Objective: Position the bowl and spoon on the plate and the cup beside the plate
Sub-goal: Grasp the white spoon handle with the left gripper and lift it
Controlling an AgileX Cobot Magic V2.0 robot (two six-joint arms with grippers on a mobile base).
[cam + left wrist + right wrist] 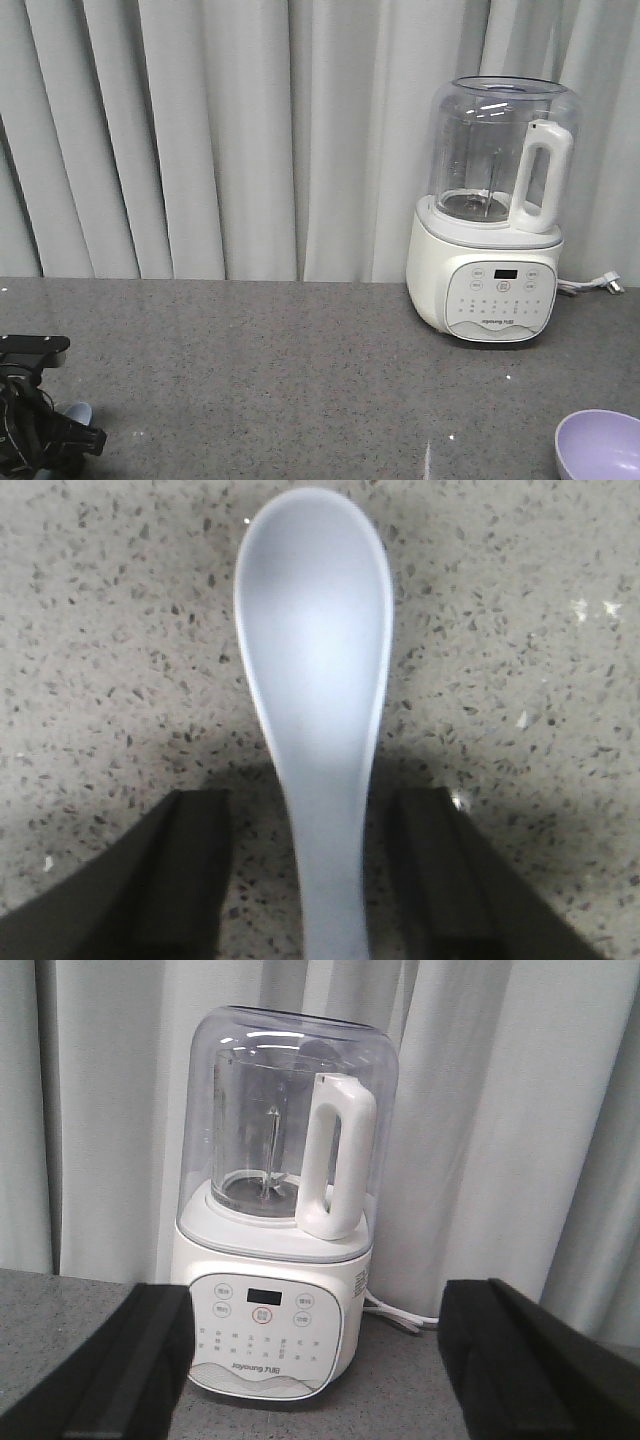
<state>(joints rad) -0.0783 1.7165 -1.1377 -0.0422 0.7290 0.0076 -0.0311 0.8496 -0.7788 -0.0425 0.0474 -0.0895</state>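
Left gripper (312,820), jaws spread either side of the handle without touching it, straddled the spoon (315,650) lying scoop-up on the speckled counter (520,630), seemingly lined up for a pinch; right gripper (315,1360) hung open, empty; bowl (600,445) well apart.

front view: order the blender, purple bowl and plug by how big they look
1. blender, by far the largest
2. bowl, though the frame edge crops it and it sits nearer the camera
3. plug, smallest
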